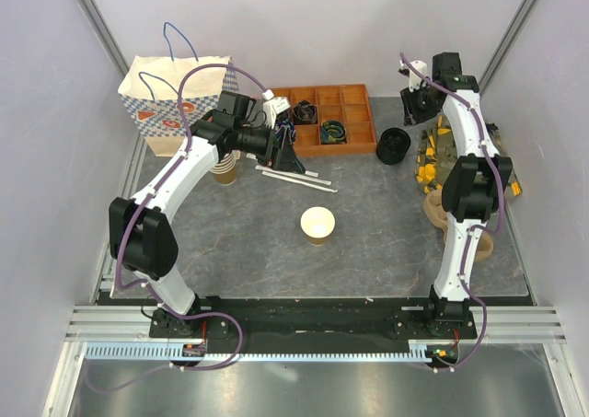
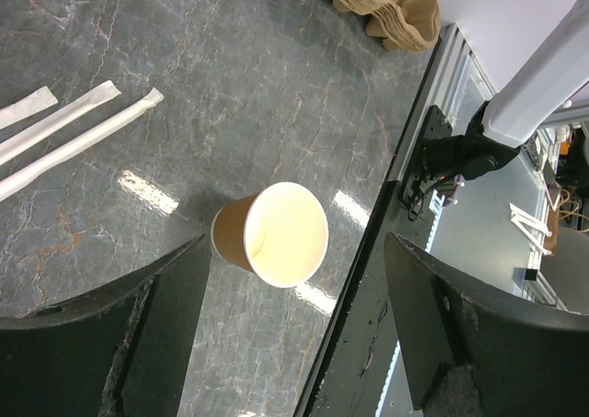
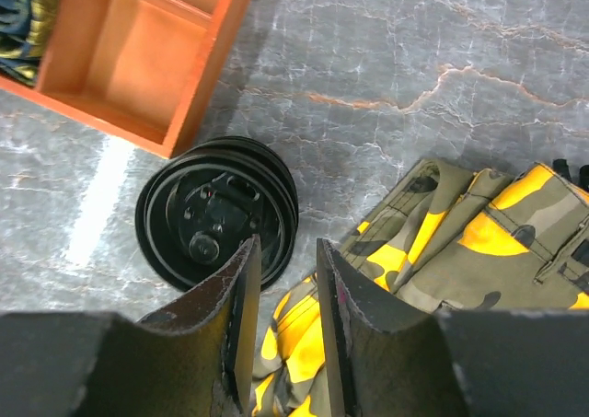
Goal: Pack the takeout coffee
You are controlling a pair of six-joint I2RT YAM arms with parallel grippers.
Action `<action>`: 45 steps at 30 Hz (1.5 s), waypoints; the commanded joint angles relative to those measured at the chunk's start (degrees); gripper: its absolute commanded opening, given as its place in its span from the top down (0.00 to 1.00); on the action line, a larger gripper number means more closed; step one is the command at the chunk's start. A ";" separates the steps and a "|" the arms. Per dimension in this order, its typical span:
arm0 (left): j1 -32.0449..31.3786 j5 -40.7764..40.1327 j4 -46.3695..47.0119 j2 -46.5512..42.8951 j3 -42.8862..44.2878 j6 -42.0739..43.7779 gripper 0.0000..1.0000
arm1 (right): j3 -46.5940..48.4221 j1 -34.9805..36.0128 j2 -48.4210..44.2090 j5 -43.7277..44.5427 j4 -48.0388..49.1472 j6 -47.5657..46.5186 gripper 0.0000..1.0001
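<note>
The left gripper (image 1: 283, 152) stands released, jaws wide and empty. Ahead of it, framed between its fingers in the wrist view but well apart from them, the small tan paper cup with a cream inside (image 2: 276, 233) stands upright and lidless on the grey marbled table (image 2: 230, 86). The right gripper (image 3: 286, 251) is also empty, jaws only narrowly parted. The stack of round black plastic lids (image 3: 207, 214) lies below it, just to one side. An orange wooden compartment tray (image 3: 138, 58) lies beyond the lids, and yellow camouflage cloth (image 3: 460, 242) lies on the other side.
</note>
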 commanded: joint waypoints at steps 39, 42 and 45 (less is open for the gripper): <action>-0.21 1.69 2.52 0.99 2.14 -1.83 0.17 | -2.48 1.09 4.71 4.03 2.03 -3.33 0.71; -0.21 1.60 2.61 1.08 2.06 -1.74 0.17 | -2.39 1.18 4.53 4.03 2.03 -3.50 0.74; -0.21 1.51 2.61 1.25 2.23 -1.74 0.17 | -2.57 1.36 4.62 4.39 2.12 -3.85 0.74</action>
